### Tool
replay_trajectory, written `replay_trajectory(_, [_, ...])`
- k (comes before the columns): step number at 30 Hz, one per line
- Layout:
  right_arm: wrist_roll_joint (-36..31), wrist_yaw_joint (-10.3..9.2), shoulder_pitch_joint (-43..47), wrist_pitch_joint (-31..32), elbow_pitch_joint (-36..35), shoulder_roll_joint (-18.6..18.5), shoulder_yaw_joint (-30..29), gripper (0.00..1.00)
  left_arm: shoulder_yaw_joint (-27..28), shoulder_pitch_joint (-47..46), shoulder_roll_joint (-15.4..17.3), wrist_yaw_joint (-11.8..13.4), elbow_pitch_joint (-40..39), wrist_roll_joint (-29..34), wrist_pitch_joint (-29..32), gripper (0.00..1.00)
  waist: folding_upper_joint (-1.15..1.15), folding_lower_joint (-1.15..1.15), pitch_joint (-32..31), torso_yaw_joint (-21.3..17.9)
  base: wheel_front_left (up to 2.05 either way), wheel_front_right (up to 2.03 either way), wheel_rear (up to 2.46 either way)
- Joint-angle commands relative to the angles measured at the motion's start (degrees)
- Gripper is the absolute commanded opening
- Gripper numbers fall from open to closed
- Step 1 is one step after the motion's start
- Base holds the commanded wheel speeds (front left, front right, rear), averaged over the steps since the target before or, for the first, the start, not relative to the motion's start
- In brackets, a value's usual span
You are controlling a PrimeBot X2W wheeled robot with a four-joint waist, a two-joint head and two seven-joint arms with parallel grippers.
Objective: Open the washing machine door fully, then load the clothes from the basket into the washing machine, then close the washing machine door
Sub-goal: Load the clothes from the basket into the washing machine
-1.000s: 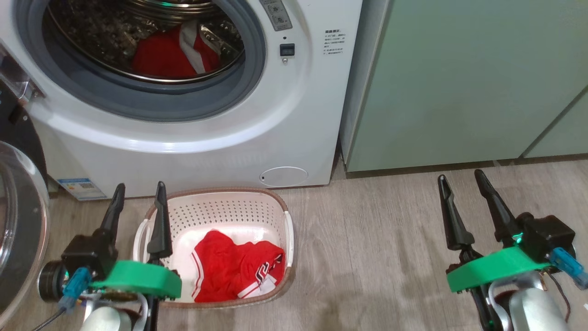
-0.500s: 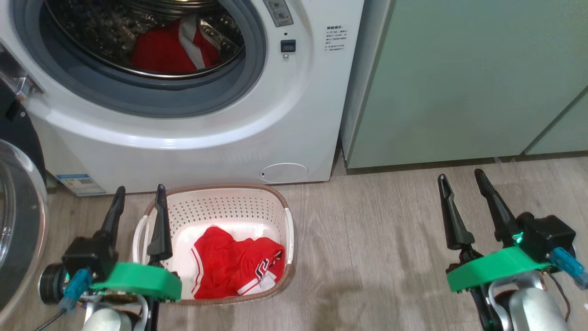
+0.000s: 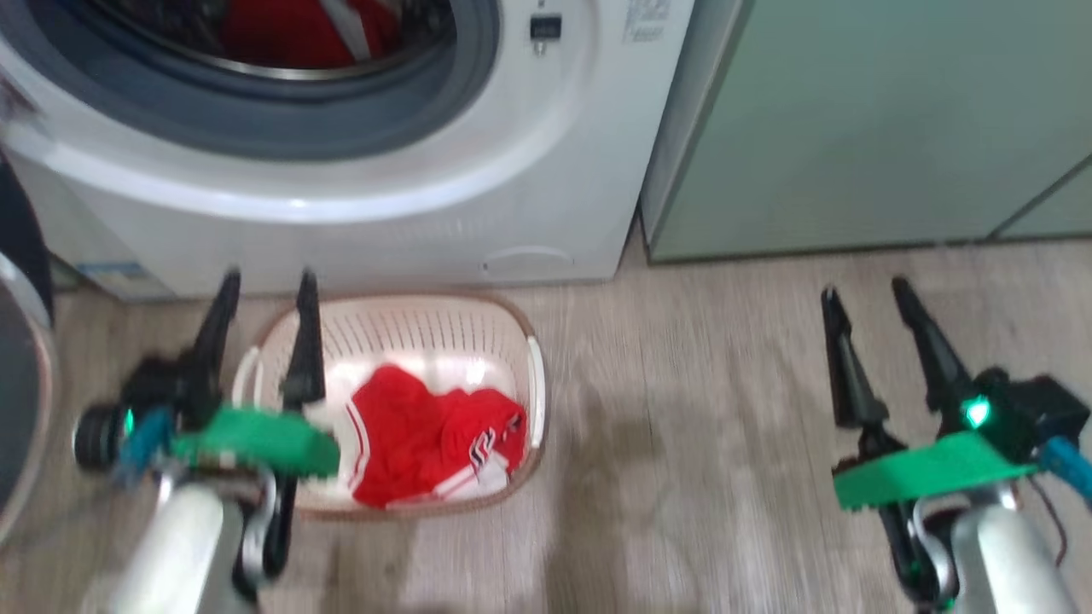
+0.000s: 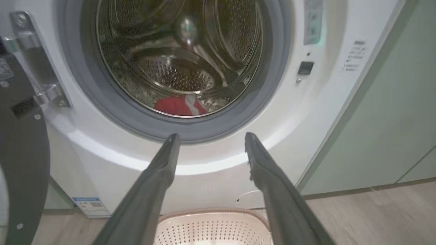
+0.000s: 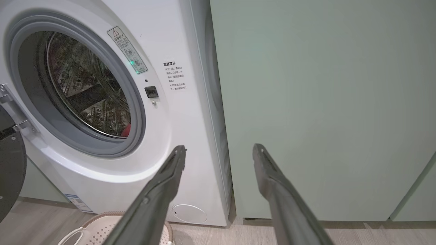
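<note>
Nearest the robot, the left gripper is held with its two long dark fingers spread wide and nothing between them, at the left edge of the small cream perforated plastic basket with a brown rim. The right gripper is likewise spread and empty, well apart over the pale wood-grain floor.

The bright red mesh jersey with white trim and a black-and-white emblem is found crumpled on the basket's floor. It is bunched toward the near edge and right wall, the far-left corner left bare. As the head view is smeared, contact between the left gripper and the rim cannot be told.

The jersey is judged light, limp and easily snagged: it would sag and trail when lifted, and its mesh could catch on the perforated wall. A hold is best taken on the raised fold at the middle of the heap, pinched deep so that several layers are gathered, not on a thin trim edge.

Beyond the basket the white front-loading washing machine is seen, with a red garment with a white stripe lying low in its steel drum. The round door with a glossy black rim is swung out at the left, and pale green cabinets are set to the right.
</note>
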Motion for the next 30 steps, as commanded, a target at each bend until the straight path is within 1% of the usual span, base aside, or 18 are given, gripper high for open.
replay_trajectory(1, [0.3,0.00,-3.8,-0.7,-2.9,0.0,1.4,1.00,1.6,-6.3,0.5,-0.4,0.8,0.4,1.4,1.00,0.00,0.00,5.8,0.1,0.00,0.00,0.00])
replay_trajectory(5, [0.6,0.00,-6.8,-1.4,-3.7,0.0,2.2,1.00,1.2,-14.2,0.2,-2.0,8.1,-0.6,3.8,1.00,0.00,0.00,12.6,-0.9,0.00,0.00,0.00])
replay_trajectory(10, [1.2,0.00,-11.3,-2.4,-3.7,0.0,4.2,1.00,0.5,-23.6,0.0,-4.4,20.5,-1.5,6.5,1.00,0.00,0.00,20.6,-3.1,0.00,0.00,0.00])
replay_trajectory(16, [2.7,0.00,-16.0,-3.3,-3.3,0.0,6.9,1.00,-0.6,-31.8,-0.4,-8.4,36.0,-3.1,9.9,1.00,0.00,0.00,29.4,-6.5,0.00,0.00,0.00])
replay_trajectory(17, [2.7,0.00,-16.0,-3.3,-3.3,0.0,6.9,1.00,-0.6,-31.8,-0.4,-8.4,36.0,-3.1,9.9,1.00,0.00,0.00,29.4,-6.5,0.00,0.00,0.00])
replay_trajectory(20, [3.8,0.00,-18.1,-3.5,-2.9,0.0,8.6,1.00,-1.6,-35.1,-0.1,-10.6,42.9,-3.3,11.9,1.00,0.00,0.00,33.1,-8.2,0.00,0.00,0.00])
replay_trajectory(24, [5.4,0.00,-20.2,-3.5,-3.8,0.0,9.9,1.00,-2.3,-38.6,0.3,-13.3,49.8,-3.9,14.0,1.00,0.00,0.00,37.3,-10.2,0.00,0.00,0.00])
replay_trajectory(27, [6.5,0.00,-21.1,-3.5,-4.4,0.0,10.8,1.00,-3.0,-40.6,0.6,-14.6,54.1,-4.2,16.3,1.00,0.00,0.00,39.8,-11.6,0.00,0.00,0.00])
replay_trajectory(30, [7.5,0.00,-21.6,-3.5,-5.0,0.0,11.8,1.00,-3.2,-42.4,1.2,-15.3,57.4,-4.6,17.9,1.00,0.00,0.00,42.1,-12.9,0.00,0.00,0.00])
